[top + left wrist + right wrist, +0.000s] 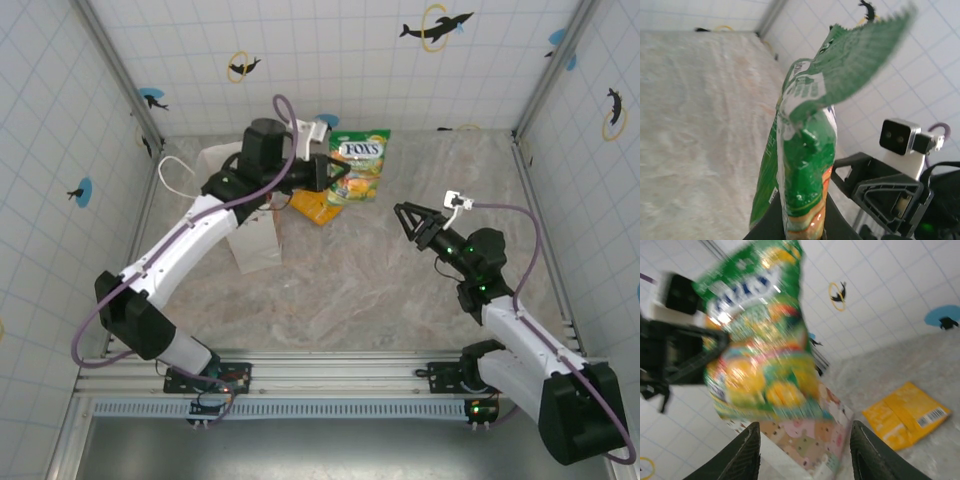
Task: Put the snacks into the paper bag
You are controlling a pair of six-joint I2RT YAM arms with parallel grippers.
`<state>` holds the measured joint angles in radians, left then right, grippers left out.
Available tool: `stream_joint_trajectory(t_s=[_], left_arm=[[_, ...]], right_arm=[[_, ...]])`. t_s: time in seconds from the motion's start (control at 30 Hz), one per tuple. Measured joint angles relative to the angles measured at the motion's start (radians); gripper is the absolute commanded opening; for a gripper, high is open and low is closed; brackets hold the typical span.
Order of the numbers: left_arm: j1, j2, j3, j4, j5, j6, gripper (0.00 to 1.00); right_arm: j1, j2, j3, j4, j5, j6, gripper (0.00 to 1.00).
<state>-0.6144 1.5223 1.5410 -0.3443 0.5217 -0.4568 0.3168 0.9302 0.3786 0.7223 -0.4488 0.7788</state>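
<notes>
Robot test enclosure, laboratory type. Walled on three sides with white gridded panels (330, 60) bearing dolphin-and-ring stickers (435, 26). Aluminium corner posts (118, 70), marbled tabletop (380, 290), slotted metal mounting rail (330, 376) at near edge.

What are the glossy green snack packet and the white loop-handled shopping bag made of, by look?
Green snack packet: likely plastic film, glossy; glare patches, crinkles, serrated top edge. White shopping bag: likely matte paper; no glare, straight crisp edges.
</notes>
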Motion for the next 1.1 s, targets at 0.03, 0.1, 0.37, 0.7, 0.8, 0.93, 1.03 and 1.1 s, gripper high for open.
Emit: stream_joint_trajectory(t_s=[0.03, 0.1, 0.37, 0.7, 0.8, 0.93, 1.03, 1.1], left_arm=[[0.003, 0.002, 0.042, -0.043, -0.025, 0.013, 0.00], [0.008, 0.008, 0.127, -0.124, -0.074, 0.035, 0.00], [0.069, 0.008, 0.287, -0.315, -0.265, 0.065, 0.00], [0.232, -0.063, 0.285, -0.410, -0.413, 0.069, 0.00], [0.254, -0.123, 0.268, -0.393, -0.453, 0.068, 0.00], [0.256, -0.225, 0.185, -0.309, -0.459, 0.065, 0.00], [0.256, -0.266, 0.153, -0.276, -0.473, 0.060, 0.00], [0.256, -0.267, 0.163, -0.279, -0.505, 0.061, 0.00]], right_arm=[[0.006, 0.000, 0.004, -0.033, 0.006, -0.014, 0.50], [0.019, 0.004, 0.012, -0.089, 0.017, -0.042, 0.50], [0.079, 0.085, 0.082, -0.249, 0.063, -0.127, 0.51], [0.123, 0.210, 0.153, -0.349, 0.085, -0.177, 0.52], [0.131, 0.232, 0.172, -0.361, 0.084, -0.185, 0.51], [0.141, 0.259, 0.181, -0.368, 0.084, -0.189, 0.51], [0.148, 0.277, 0.187, -0.377, 0.083, -0.190, 0.51], [0.153, 0.283, 0.189, -0.379, 0.083, -0.192, 0.52]])
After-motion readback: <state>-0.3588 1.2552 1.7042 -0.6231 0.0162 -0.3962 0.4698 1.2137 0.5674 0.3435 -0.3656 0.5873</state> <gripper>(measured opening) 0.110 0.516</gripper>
